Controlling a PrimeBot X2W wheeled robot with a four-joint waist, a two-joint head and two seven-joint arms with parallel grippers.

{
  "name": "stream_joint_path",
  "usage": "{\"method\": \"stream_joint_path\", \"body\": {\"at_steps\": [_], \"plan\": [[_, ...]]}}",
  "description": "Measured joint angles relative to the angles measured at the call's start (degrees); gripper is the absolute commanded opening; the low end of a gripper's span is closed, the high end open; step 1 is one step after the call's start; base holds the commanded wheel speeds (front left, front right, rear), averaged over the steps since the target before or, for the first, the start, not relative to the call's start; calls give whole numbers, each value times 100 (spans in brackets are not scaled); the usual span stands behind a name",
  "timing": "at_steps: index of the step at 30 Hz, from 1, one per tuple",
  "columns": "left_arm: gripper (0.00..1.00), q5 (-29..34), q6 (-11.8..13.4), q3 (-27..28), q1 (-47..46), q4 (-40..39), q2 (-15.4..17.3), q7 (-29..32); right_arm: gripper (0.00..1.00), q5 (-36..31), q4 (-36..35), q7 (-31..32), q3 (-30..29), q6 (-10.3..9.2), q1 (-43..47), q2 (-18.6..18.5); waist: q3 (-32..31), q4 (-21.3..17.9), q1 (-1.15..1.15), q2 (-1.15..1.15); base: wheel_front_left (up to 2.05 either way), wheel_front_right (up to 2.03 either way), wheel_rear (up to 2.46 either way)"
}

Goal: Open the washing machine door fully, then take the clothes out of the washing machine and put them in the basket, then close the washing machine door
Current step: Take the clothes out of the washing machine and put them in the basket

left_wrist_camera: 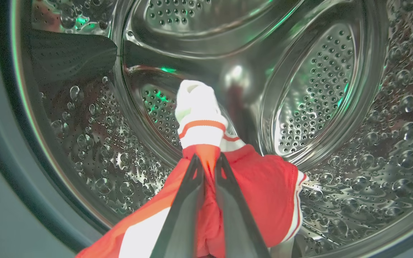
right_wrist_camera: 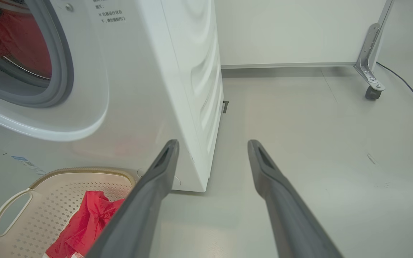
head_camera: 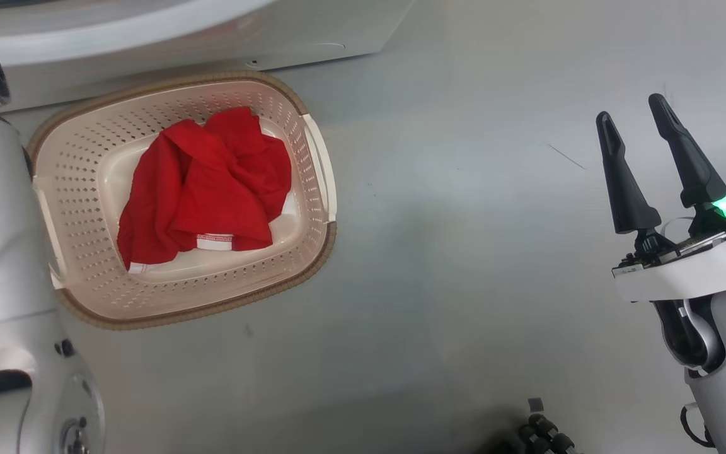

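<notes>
So the left gripper [left_wrist_camera: 208, 159] is inside the drum [left_wrist_camera: 321, 82], fingers pinching a red garment [left_wrist_camera: 264, 190]. Another red piece [head_camera: 212, 183] sits in the basket [head_camera: 86, 208] by the washer [head_camera: 149, 44]. The right gripper [head_camera: 629, 108] is spread wide over the floor [head_camera: 464, 252].

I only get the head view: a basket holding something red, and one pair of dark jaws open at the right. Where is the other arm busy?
Observer: Inside the washing machine's steel drum; the left jaws are shut on a red garment with white trim.
Operator: Anything else in there?
Observer: A white piece with an orange stripe stands just beyond the grip; whether it belongs to that garment, I cannot tell.
Operator: Is the machine's mouth uncovered?
Observer: Yes, the right wrist view shows its grey rubber ring bare, with red fabric behind it.
</notes>
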Motion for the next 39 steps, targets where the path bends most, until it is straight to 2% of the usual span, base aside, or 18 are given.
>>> {"method": "stream_joint_path", "body": {"at_steps": [2,9,15,23,39], "plan": [[0,-130,0,-47,182,-86,-1,-193,100,-10,-2,0,-5,0,29,-1,-80,53,0,0,0,0,0],[0,-964,0,-598,850,-383,2,-193,100,-76,3,0,32,0,216,-1,-408,218,0,0,0,0,0],[0,-1402,0,-949,1474,-870,4,-193,100,-169,34,0,36,0,359,9,-736,342,0,0,0,0,0],[0,-1582,0,-1214,2163,-1878,7,-192,100,-278,107,0,57,0,611,41,-1181,492,0,0,0,0,0],[0,-1694,0,-1812,3696,-3187,27,-192,100,-499,286,0,194,0,1199,263,-2298,856,0,0,0,0,0]]}}
